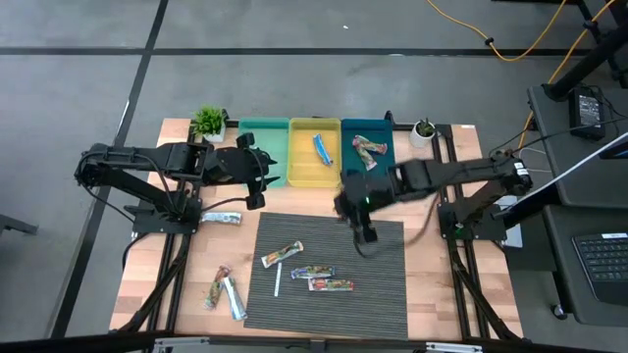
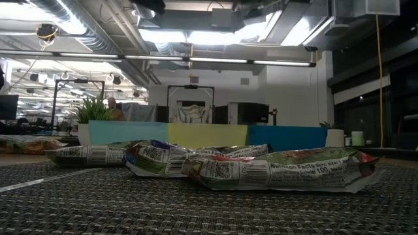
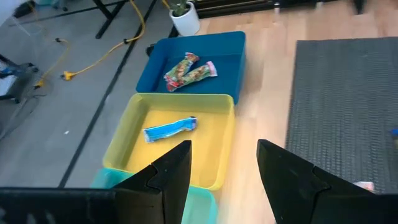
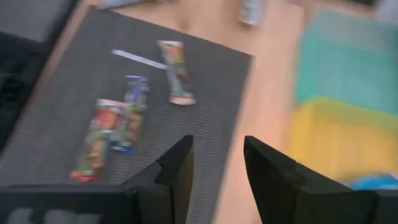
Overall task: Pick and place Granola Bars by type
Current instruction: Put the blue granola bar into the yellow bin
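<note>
Three multicoloured granola bars [image 1: 282,255], [image 1: 312,273], [image 1: 332,285] lie flat on the grey mat [image 1: 383,294], beside a thin white stick [image 1: 278,282]. In the low view they show close up [image 2: 281,171]. A silvery bar [image 1: 222,219] and two more bars [image 1: 218,286], [image 1: 234,297] lie on the wood left of the mat. A blue bar [image 3: 170,129] lies in the yellow bin [image 1: 314,172], and multicoloured bars [image 3: 189,70] lie in the blue bin [image 1: 378,127]. My right gripper [image 4: 217,168] hangs open and empty over the mat's far right part [image 1: 363,230]. My left gripper [image 3: 224,168] is open and empty near the teal and yellow bins [image 1: 259,184].
The teal bin [image 1: 263,147] stands left of the yellow one along the far edge. Small potted plants [image 1: 208,122], [image 1: 424,130] flank the row of bins. Black frame rails run along both table sides. Bare wood shows between the mat and the bins.
</note>
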`<state>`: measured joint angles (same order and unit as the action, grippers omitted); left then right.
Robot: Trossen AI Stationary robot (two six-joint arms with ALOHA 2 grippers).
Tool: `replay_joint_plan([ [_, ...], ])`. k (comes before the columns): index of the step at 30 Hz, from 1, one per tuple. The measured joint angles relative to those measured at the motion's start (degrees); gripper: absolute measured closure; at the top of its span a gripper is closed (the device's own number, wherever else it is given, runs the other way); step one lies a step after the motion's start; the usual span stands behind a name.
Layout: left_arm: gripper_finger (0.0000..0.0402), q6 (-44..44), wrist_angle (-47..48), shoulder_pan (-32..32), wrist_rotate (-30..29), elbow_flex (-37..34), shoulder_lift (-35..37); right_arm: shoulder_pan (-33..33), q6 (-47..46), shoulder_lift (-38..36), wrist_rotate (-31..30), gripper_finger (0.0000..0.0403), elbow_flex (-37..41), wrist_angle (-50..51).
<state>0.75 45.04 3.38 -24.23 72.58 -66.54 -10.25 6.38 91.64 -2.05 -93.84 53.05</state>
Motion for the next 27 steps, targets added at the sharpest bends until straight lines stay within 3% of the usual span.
replay_joint_plan([
  [6,0.0226,0.02,-0.03,0.00,5.44,0.00,0.00,-8.59,0.38,0.07,0.08,0.0260,0.00,-2.15],
  [10,0.0226,0.02,-0.25,0.00,6.04,0.00,0.00,-12.12,0.07,0.07,0.16,0.0260,0.00,-6.31],
  [18,0.0226,-0.02,-0.25,0.00,6.12,0.00,0.00,-13.49,-4.16,2.61,-3.80,0.0260,0.00,-8.51],
  [27,0.0226,0.00,-0.27,0.00,5.96,0.00,0.00,-13.48,-8.73,12.02,-4.36,0.0260,0.02,-9.69],
])
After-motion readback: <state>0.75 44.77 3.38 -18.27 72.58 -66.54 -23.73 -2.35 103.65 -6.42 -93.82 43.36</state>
